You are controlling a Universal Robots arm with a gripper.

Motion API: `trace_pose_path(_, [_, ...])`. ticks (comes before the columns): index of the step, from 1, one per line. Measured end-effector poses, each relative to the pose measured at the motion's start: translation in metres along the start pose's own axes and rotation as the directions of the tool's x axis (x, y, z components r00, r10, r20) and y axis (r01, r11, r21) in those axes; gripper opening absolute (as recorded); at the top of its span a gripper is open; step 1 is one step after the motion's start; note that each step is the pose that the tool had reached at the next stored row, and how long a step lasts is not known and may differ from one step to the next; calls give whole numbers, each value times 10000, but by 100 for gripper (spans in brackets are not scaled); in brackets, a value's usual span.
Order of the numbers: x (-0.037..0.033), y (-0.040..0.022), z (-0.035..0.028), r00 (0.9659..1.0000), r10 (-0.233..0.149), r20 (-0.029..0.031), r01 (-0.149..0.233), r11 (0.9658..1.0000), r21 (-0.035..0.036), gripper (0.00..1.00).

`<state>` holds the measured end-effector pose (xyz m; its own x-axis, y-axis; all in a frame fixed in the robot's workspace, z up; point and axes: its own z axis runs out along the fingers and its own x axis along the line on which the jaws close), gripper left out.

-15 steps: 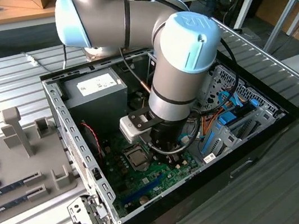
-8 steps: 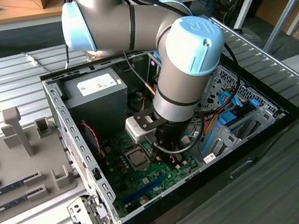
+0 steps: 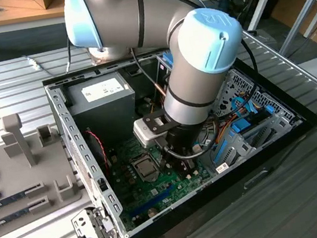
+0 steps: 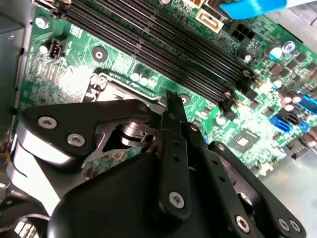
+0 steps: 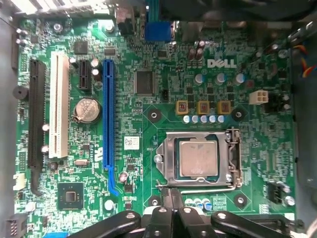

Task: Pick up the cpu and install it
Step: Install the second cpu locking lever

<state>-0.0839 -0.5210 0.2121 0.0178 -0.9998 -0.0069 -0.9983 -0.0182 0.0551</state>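
Black metal gripper linkage sits closest to the lens in both wrist views, and its jaws are pressed together. Just beyond it, the small flat square cpu with its silver metal top lies seated in the steel-framed socket on the green motherboard, at about three o'clock from the long blue expansion slot. Good practice now, I judge, is keeping level above the chip; the grey, blue-capped arm reaches steeply down into the open black computer case.
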Motion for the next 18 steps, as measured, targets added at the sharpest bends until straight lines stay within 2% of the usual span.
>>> trace_pose_path(7, [-9,0,-271,10000,-2,27,2,10000,0,11])
trace_pose_path(10, [-31,-13,-418,9999,-7,135,7,10000,-1,11])
trace_pose_path(12, [-50,-12,-487,9998,-11,186,11,10000,-2,11])
trace_pose_path(14, [-56,-9,-527,9997,-15,249,15,10000,0,11])
trace_pose_path(15, [-57,-8,-552,9995,-17,302,17,10000,2,11])
trace_pose_path(18, [-57,-8,-553,9995,-17,302,16,10000,2,11])
